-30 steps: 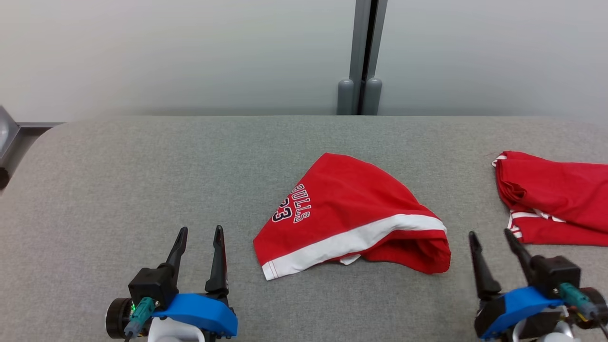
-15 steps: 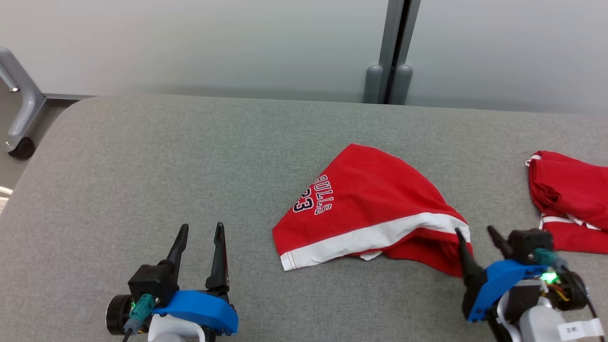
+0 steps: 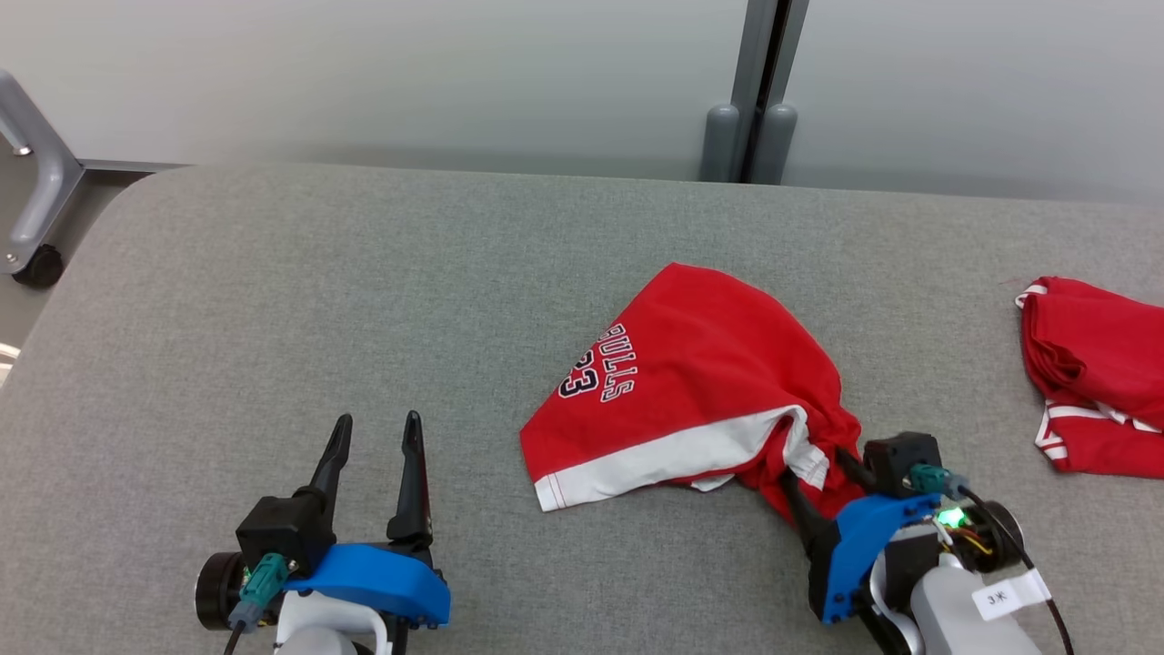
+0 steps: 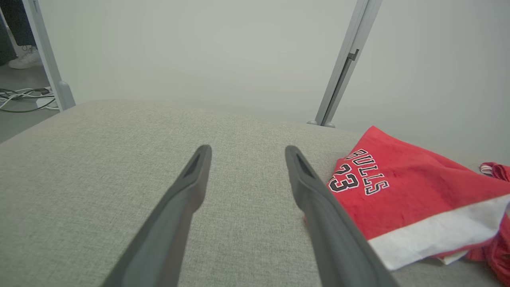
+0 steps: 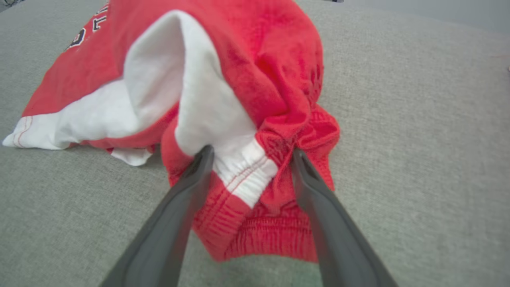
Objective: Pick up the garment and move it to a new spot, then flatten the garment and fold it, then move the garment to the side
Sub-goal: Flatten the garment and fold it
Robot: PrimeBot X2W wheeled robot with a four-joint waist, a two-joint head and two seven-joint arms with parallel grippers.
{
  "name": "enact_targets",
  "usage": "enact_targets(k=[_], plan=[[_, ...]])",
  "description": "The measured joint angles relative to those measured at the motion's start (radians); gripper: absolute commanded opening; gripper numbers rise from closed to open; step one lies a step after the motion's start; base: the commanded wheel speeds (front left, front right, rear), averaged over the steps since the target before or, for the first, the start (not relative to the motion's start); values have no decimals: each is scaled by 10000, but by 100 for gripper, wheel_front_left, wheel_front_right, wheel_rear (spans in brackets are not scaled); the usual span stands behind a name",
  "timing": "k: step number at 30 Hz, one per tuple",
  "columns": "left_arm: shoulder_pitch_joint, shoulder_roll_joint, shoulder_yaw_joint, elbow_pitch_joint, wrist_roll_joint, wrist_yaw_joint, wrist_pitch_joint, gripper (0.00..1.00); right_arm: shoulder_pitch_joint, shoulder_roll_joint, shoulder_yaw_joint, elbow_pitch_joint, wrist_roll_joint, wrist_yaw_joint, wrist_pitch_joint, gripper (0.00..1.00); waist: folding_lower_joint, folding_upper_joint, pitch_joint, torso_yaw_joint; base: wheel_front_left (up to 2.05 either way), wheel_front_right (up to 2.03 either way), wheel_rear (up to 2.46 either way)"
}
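The right gripper's [image 5: 251,153] wide jaws straddle the bunched waistband [image 5: 247,175] at the red garment's [image 3: 700,364] five o'clock. The left gripper [image 3: 377,421], jaws wide and empty, sits at its eight o'clock.

2nd red cloth [image 3: 1091,355]: cut by R edge | garment [image 3: 691,364]: underside hidden | right jaws: tips over cloth, head view

You face a grey fabric-covered table [image 3: 364,273]. Pale wall panels [image 3: 364,73] behind it meet at a grey post [image 3: 757,82]. A wheeled metal leg [image 3: 41,209] stands at the left.
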Motion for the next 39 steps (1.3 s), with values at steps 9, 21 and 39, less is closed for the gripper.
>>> enact_targets(k=[9, 21, 39], plan=[[-32, -4, -4, -6, -65, 54, -6, 100, -963, -165, -50, 798, -180, 0, -826, 0, 0, 1, 63, -82, 0, 0, 0], [-11, -46, -109, 42, -105, 48, -19, 100, -128, -395, -2456, -477, -2746, 0, -1526, 0, -2, -2, 56, -472, 0, 0, 0], [-114, -182, -426, 316, -165, -130, -27, 100, 786, 61, -3921, -307, -2602, 0, -2364, 100, -1, -2, -80, -519, 0, 0, 0]])
